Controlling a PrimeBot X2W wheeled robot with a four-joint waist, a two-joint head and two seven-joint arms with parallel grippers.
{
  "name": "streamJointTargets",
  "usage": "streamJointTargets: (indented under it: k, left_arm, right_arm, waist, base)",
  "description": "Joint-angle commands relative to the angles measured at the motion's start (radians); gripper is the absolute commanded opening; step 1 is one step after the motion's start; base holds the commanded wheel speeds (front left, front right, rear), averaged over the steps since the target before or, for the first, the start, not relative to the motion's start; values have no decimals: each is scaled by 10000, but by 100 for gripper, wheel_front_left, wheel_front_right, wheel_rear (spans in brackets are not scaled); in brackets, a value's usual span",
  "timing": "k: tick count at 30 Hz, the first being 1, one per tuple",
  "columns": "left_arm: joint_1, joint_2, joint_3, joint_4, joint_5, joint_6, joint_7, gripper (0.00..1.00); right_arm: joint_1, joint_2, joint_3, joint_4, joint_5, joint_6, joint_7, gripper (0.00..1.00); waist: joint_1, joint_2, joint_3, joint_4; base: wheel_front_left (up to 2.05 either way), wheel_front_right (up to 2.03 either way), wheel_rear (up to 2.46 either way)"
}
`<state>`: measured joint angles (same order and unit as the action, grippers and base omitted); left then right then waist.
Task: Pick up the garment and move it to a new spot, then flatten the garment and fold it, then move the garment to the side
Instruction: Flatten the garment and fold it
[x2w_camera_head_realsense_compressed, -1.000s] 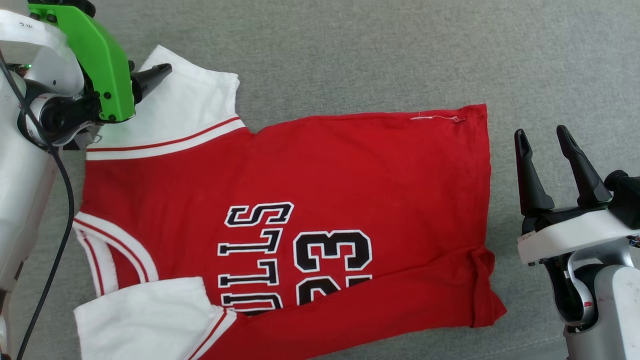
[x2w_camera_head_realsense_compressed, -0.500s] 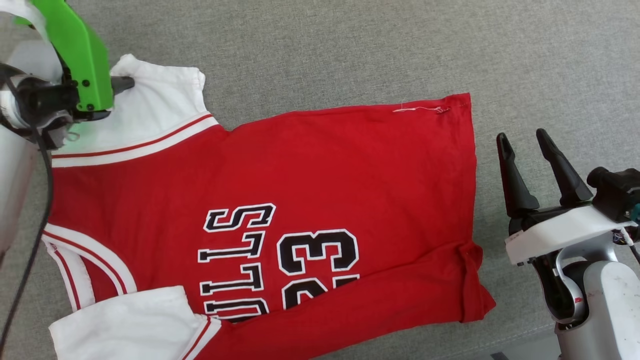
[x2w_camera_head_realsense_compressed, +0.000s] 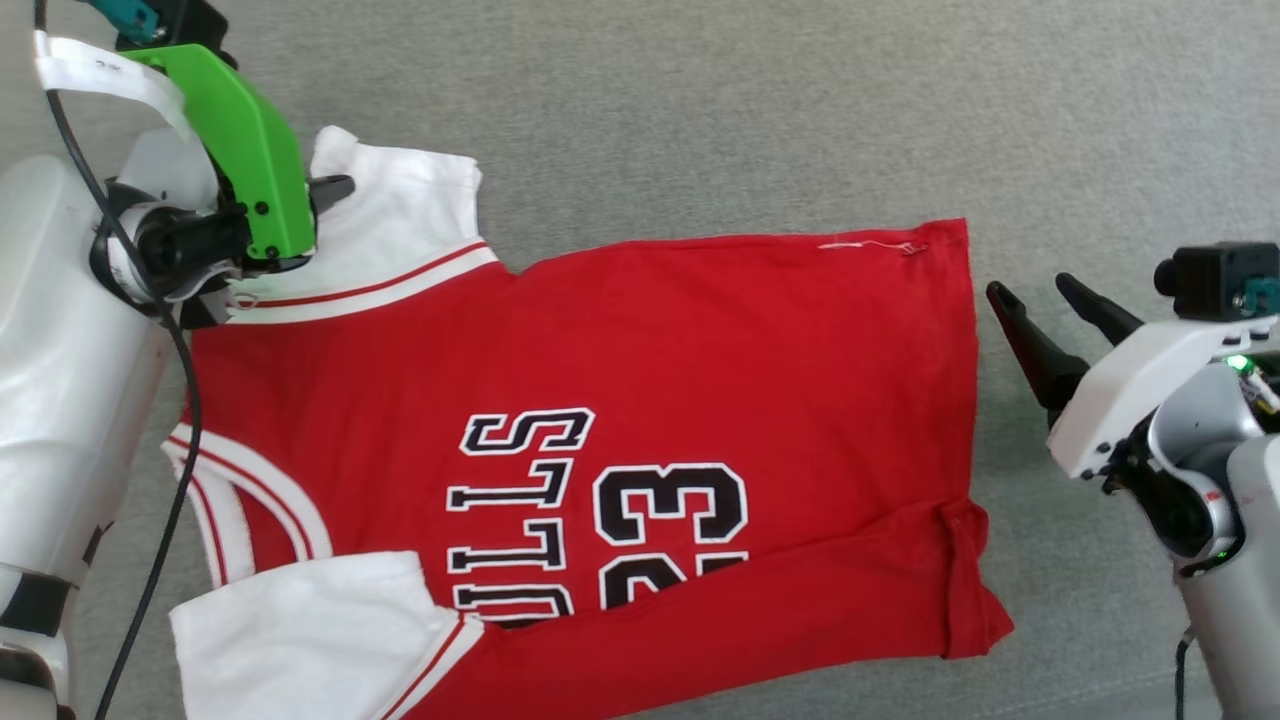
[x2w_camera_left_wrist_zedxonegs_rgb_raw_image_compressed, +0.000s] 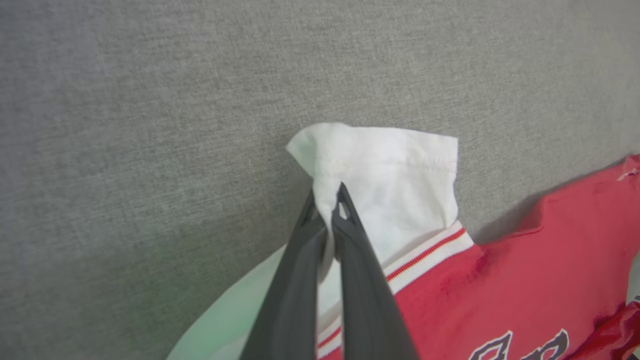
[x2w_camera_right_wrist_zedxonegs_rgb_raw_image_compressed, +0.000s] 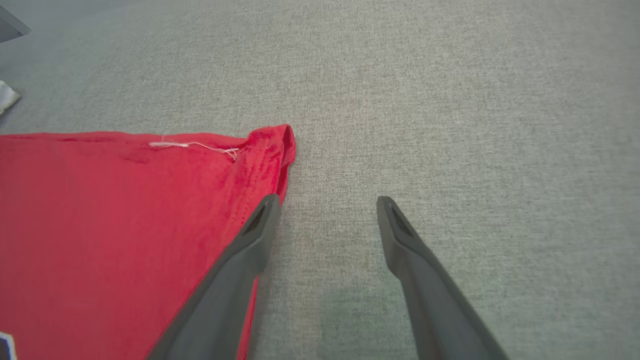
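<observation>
The garment is a red shirt with white sleeves and black "BULLS 23" lettering, lying spread on the grey surface. Its near long edge is folded up over the lettering. My left gripper is shut on the far white sleeve. In the left wrist view the gripper pinches a bunched fold of the sleeve, lifted slightly. My right gripper stands open just right of the hem. In the right wrist view it holds nothing, with one finger over the hem edge near the far corner.
Grey cloth-covered surface extends beyond the garment on the far side and to the right. A black cable hangs along my left arm, beside the collar. A pale object sits at the far left edge of the right wrist view.
My left gripper has shut on the far white sleeve and bunched it. My right gripper has tipped down towards the hem's far corner. The head camera shifted between frames.
</observation>
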<state>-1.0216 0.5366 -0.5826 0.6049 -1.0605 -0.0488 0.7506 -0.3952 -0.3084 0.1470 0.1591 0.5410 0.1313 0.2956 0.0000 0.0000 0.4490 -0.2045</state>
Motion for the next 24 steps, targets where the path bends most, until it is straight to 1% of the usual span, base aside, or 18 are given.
streamJointTargets:
  k: [1, 4, 8, 11, 16, 19, 20, 21, 22, 23, 24]
  left_arm:
    - [169, -75, -11, -69, -126, -120, -106, 0]
    - [230, -187, -115, -351, -40, -335, -406, 0]
    - [275, -321, -219, -695, 18, -501, -704, 0]
    - [300, -403, -273, -876, 21, -566, -840, 0]
    - [311, -461, -346, -1137, 61, -668, -1158, 0]
    - [359, -486, -378, -1184, 30, -717, -1342, 0]
    - [379, -469, -390, -1193, 30, -728, -1389, 0]
    - [407, -447, -410, -1196, 27, -739, -1429, 0]
    - [424, -431, -421, -1195, 26, -747, -1467, 0]
    - [441, -416, -433, -1187, 24, -755, -1514, 0]
    - [456, -404, -446, -1176, 21, -760, -1543, 0]
  right_arm:
    - [-307, -155, 75, 161, 154, -6, 406, 100]
    - [-766, -506, 263, 496, 569, -6, 1428, 100]
    - [-1452, -912, 540, 812, 865, -6, 2287, 100]
    - [-1840, -1083, 763, 1063, 1048, -6, 2753, 100]
    - [-2194, -1199, 1067, 2049, 1265, -6, 3802, 100]
    - [-1959, -1205, 1345, 2611, 1440, -6, 4810, 100]
    - [-1883, -1222, 1447, 2671, 1461, -6, 5069, 89]
    - [-1797, -1220, 1504, 2695, 1522, -6, 5283, 39]
    - [-1731, -1218, 1529, 2698, 1551, -6, 5428, 3]
    - [-1676, -1230, 1535, 2673, 1551, -6, 5551, 0]
    - [-1649, -1238, 1518, 2640, 1548, -6, 5605, 0]
  waist:
    - [0, 0, -349, 494]
    - [0, 0, -385, 897]
    - [0, 0, -265, 1355]
    - [0, 0, -165, 1623]
    - [0, 0, 39, 1947]
    - [0, 0, 106, 2094]
    - [0, 0, 118, 2117]
    - [0, 0, 128, 2141]
    - [0, 0, 130, 2155]
    - [0, 0, 125, 2170]
    - [0, 0, 117, 2179]
  base:
    - [0, 0, 0]
    - [0, 0, 0]
    - [0, 0, 0]
    - [0, 0, 0]
    - [0, 0, 0]
    - [0, 0, 0]
    - [0, 0, 0]
    - [0, 0, 0]
    - [0, 0, 0]
    - [0, 0, 0]
    - [0, 0, 0]
